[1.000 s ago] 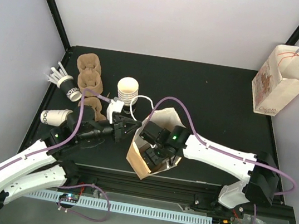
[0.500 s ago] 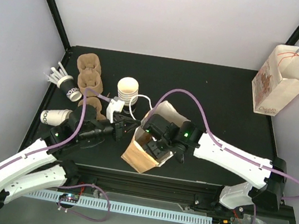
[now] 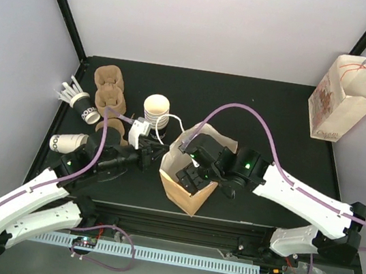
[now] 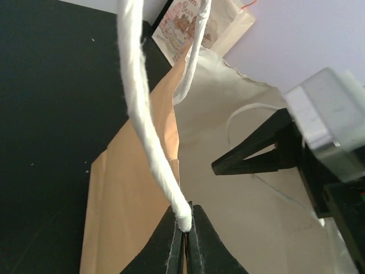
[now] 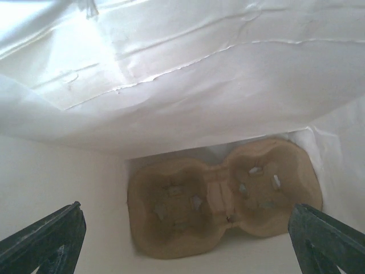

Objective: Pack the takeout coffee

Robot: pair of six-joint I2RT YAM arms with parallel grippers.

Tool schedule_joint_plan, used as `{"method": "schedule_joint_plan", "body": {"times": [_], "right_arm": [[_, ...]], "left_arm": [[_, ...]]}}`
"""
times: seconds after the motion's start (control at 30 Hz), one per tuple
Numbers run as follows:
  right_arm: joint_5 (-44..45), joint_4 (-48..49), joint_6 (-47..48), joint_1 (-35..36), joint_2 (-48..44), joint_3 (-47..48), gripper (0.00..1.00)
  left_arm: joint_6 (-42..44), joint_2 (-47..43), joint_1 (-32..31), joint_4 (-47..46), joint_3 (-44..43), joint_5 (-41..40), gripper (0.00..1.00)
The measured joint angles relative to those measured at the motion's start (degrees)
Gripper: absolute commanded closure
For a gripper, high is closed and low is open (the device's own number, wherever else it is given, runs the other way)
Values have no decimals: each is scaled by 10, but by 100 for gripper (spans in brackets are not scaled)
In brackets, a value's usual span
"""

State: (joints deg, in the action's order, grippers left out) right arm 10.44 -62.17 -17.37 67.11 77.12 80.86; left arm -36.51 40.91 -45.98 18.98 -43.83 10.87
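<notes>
White handle [image 4: 153,142] pinched in left end effector [image 4: 183,221]; right end effector [image 5: 183,212] wide inside bag [image 3: 174,185].

Brown paper bag [image 3: 178,191] holding pulp carrier [image 5: 222,200], printed bag [image 3: 342,99] far right

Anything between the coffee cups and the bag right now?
Yes: the right gripper sits open inside the brown bag, above the empty carrier at its bottom. The left gripper pinches the handle. A cup lies on its side at far left.
</notes>
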Motion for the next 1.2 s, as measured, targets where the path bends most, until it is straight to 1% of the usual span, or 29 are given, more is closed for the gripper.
{"method": "schedule_joint_plan", "body": {"times": [0.2,0.33,0.57,0.63,0.7,0.77,0.87,0.93,1.0,1.1,1.2], "right_arm": [[12,7,6,0,-14,0,1],[13,31,10,0,-26,0,2],[27,64,23,0,-23,13,12],[35,81,23,0,-30,13,17],[43,110,23,0,-51,1,23],[46,150,22,0,-92,-26,26],[48,193,15,-2,-156,-58,24],[54,203,3,-8,-176,-54,19],[67,195,-14,-16,-178,-38,16],[87,162,-49,-37,-158,-5,14],[92,109,-97,-71,-125,21,11]], "left_arm": [[1,9,0,9,-3,-9,98],[2,13,0,9,-3,-9,98],[12,33,0,16,-24,-7,98],[14,37,0,30,-31,-17,98],[15,38,2,44,-33,-28,98],[15,38,7,54,-33,-35,98],[19,37,10,57,-37,-38,98],[21,36,11,59,-37,-39,97],[25,34,12,61,-37,-39,92],[31,28,13,64,-37,-41,78],[35,22,13,71,-39,-48,58]]}}
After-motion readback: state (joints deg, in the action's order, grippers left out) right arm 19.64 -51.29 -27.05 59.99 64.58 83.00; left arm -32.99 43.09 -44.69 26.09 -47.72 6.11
